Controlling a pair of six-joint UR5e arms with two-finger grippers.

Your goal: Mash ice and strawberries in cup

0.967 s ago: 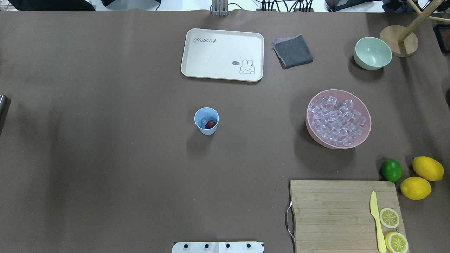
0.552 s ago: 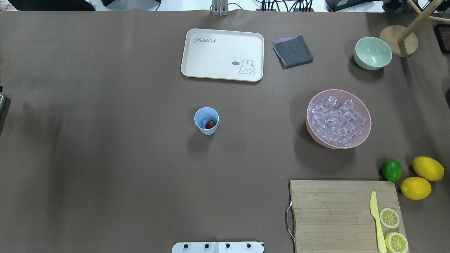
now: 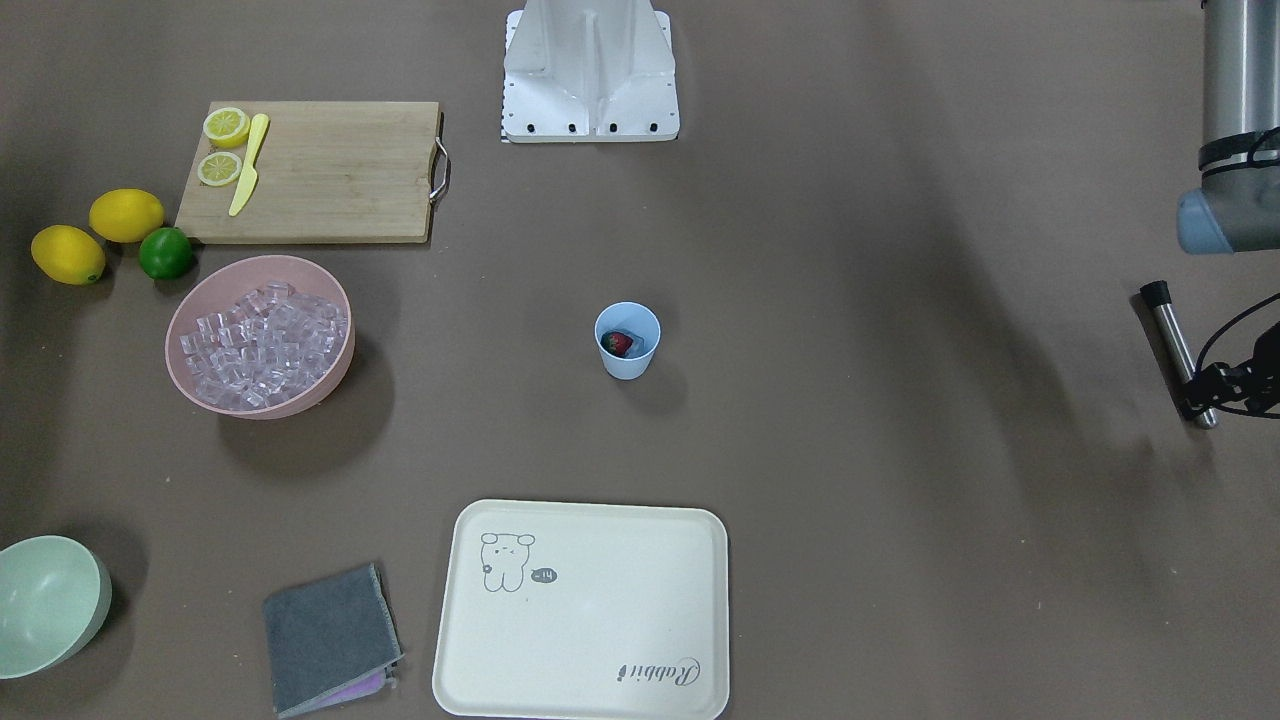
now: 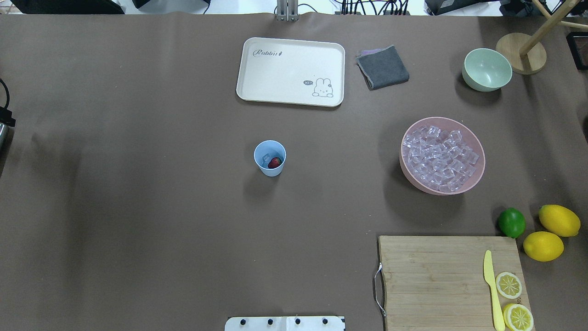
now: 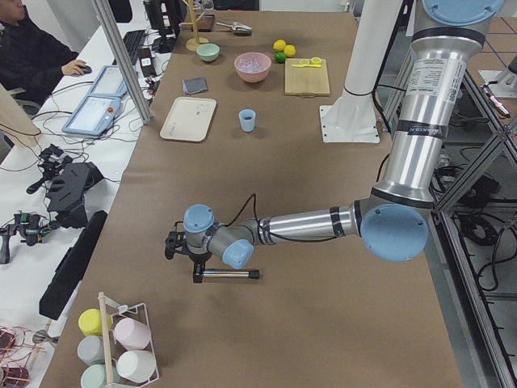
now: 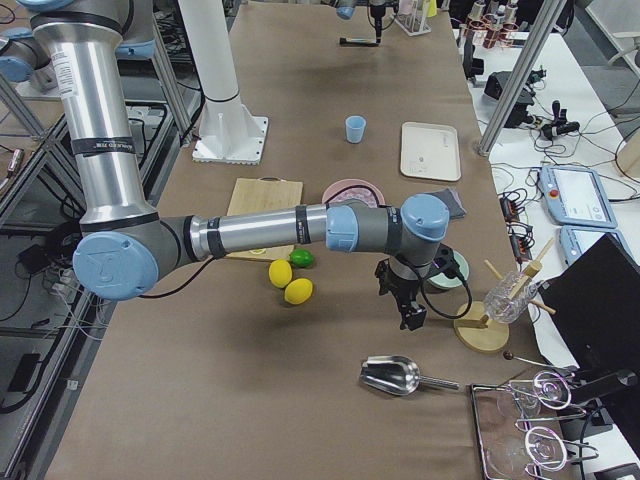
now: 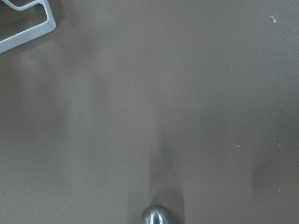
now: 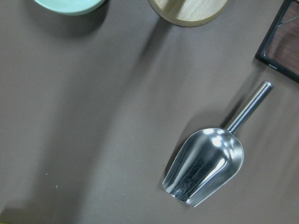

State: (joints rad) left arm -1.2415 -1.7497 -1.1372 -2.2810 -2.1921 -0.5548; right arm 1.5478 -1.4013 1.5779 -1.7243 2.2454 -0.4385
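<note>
"Brown paper covers the table (image 4: 138, 193). What lies at its left end?"

"A steel muddler (image 3: 1178, 350) with a black tip, lying flat on the table. The left gripper (image 3: 1212, 390) is right at the rod's lower end, wrist pointing down. I cannot tell whether its fingers are spread or closed on the rod. I judge the arm is there to take up the masher."

"And in the middle?"

"The cup (image 4: 271, 172), light blue, stands upright and alone, well apart from everything else. At its bottom the strawberry (image 4: 275, 162) sits beside the ice (image 4: 266, 159). Nothing looks crushed yet. The central spot probably lets either arm reach it from above."

"Further right?"

"A pink bowl (image 4: 409, 179) is heaped with spare cubes (image 4: 441, 158). Nearer the robot is a wooden board (image 4: 432, 276) carrying a yellow knife (image 4: 490, 285) and lemon slices (image 4: 508, 285). A lime (image 4: 511, 222) and two lemons (image 4: 559, 220) sit just beside the board. These look like supplies parked clear of the cup."

"And the right arm?"

"The right gripper (image 6: 407, 312) hangs over the table's right end, between a pale-green bowl (image 4: 487, 69) and a metal scoop (image 8: 205, 165) that lies empty on the paper. Only the side view shows the gripper, and it is open. It seems to be kept out of the way."
</note>
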